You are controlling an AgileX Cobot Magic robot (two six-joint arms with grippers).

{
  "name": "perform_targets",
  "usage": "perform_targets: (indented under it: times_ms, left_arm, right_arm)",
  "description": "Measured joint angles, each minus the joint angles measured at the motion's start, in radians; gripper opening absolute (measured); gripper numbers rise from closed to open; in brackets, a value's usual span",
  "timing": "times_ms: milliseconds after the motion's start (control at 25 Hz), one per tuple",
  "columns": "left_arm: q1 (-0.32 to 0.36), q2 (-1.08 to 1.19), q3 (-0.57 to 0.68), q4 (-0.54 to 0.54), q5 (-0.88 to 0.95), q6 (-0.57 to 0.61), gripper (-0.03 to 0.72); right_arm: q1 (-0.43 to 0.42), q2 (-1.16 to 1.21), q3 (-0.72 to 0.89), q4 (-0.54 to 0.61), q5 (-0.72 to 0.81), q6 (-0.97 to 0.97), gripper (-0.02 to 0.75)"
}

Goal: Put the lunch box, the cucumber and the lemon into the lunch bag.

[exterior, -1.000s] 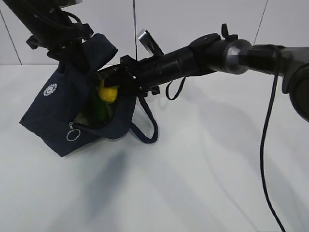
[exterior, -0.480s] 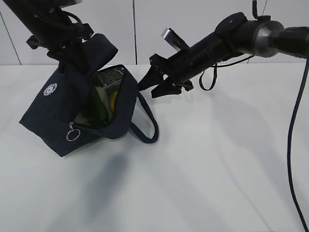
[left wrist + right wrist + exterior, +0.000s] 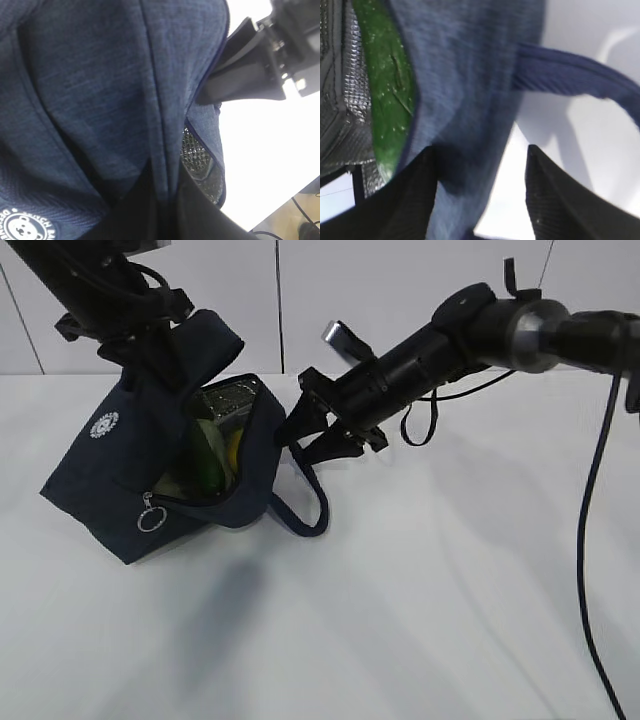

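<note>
Inspection finds the dark navy fabric lunch bag (image 3: 150, 480), left of centre in the exterior view, propped open with its silver ring pull (image 3: 151, 519) hanging at the front. Inside the mouth I see the dark green smooth cucumber (image 3: 206, 465) and a sliver of the bright yellow lemon (image 3: 232, 448). The lunch box I cannot make out; only quilted silver lining shows. I judge loading is nearly or fully done. My left claw (image 3: 150, 340), upper left, is clenched on the bag's top fabric; my right claw (image 3: 310, 432), at centre, stands released and empty beside the rim. A round white bear emblem (image 3: 103, 425) carries lettering too small to read.
</note>
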Motion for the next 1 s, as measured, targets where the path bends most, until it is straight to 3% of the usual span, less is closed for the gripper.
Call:
perform_targets:
  times_ms: [400,480,680,760,1000]
  left_arm:
    - [0.0,0.0,0.0,0.0,0.0,0.01,0.002]
    - [0.0,0.0,0.0,0.0,0.0,0.01,0.002]
    - [0.0,0.0,0.0,0.002,0.0,0.025,0.002]
    - [0.0,0.0,0.0,0.004,0.0,0.026,0.002]
    - [-0.004,0.0,-0.002,-0.011,0.0,0.031,0.002]
  right_arm:
    - [0.054,0.038,0.0,0.063,-0.053,-0.024,0.407]
    - [0.059,0.038,0.0,0.078,-0.064,-0.028,0.333]
    - [0.062,0.038,0.0,0.14,-0.067,-0.069,0.043]
    - [0.059,0.038,-0.001,0.166,-0.054,-0.078,0.009]
    - [0.021,0.027,-0.039,0.178,0.008,-0.081,0.003]
